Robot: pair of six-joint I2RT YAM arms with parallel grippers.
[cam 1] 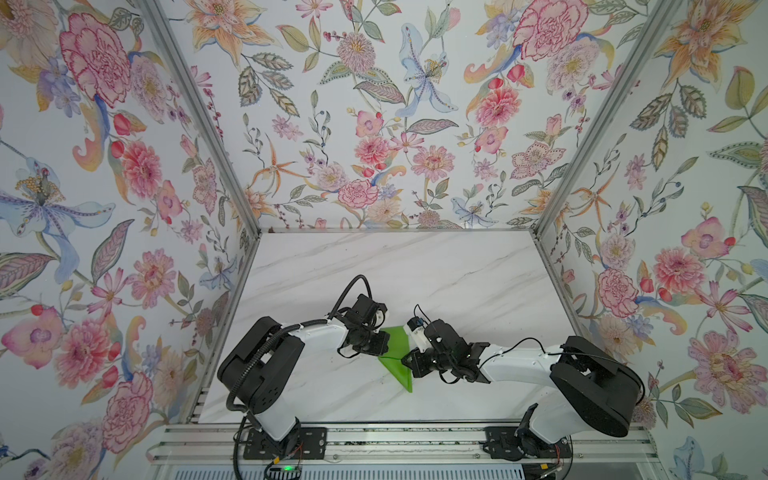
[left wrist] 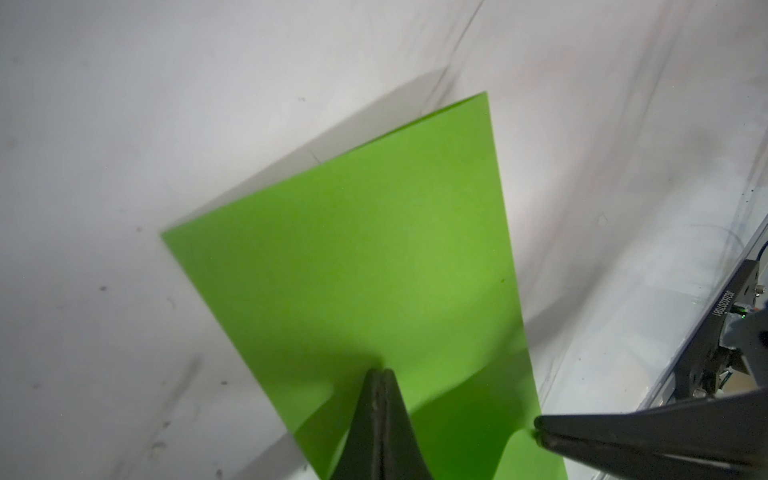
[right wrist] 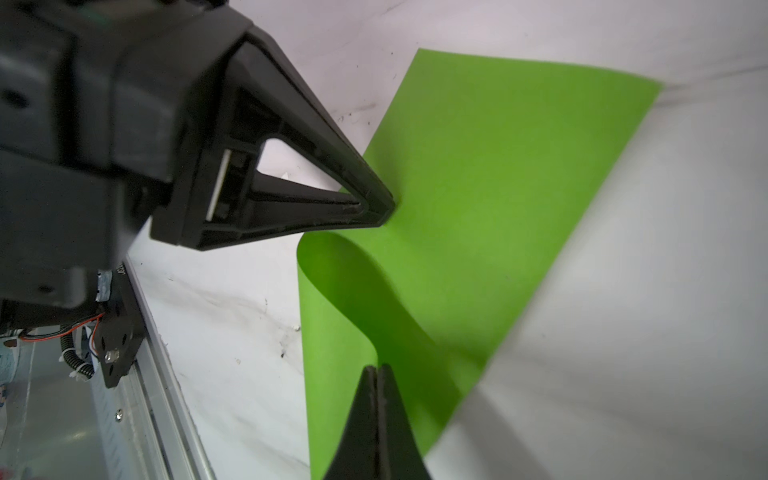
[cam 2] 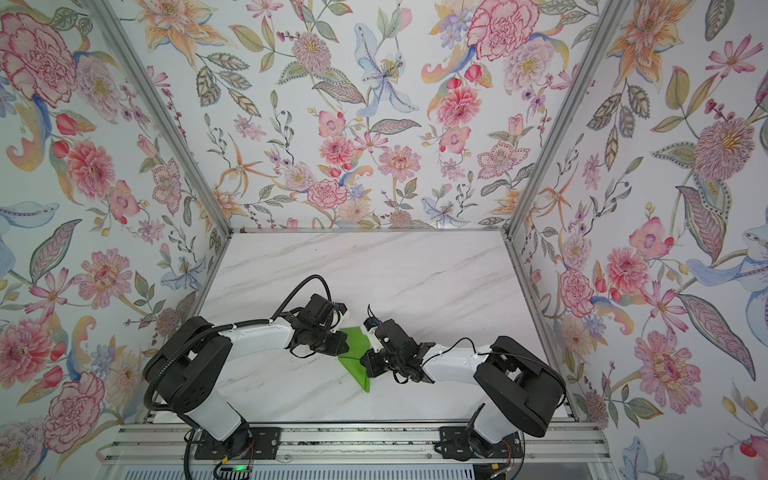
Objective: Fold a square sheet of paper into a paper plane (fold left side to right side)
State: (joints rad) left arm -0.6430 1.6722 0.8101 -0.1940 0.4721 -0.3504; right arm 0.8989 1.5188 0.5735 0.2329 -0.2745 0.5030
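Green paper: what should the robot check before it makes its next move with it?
1. Left pincer shut, tips on the green paper: ok.
2. Right pincer shut, tips at the paper's edge: ok.
3. Paper really pinched between the tips, not just touched: cannot tell.
4. Paper lying flat: not ok. In the right wrist view it curls up between the two pincers.
5. Pincers apart, not bumping each other: ok.
6. Paper edges lined up for a neat crease: cannot tell.
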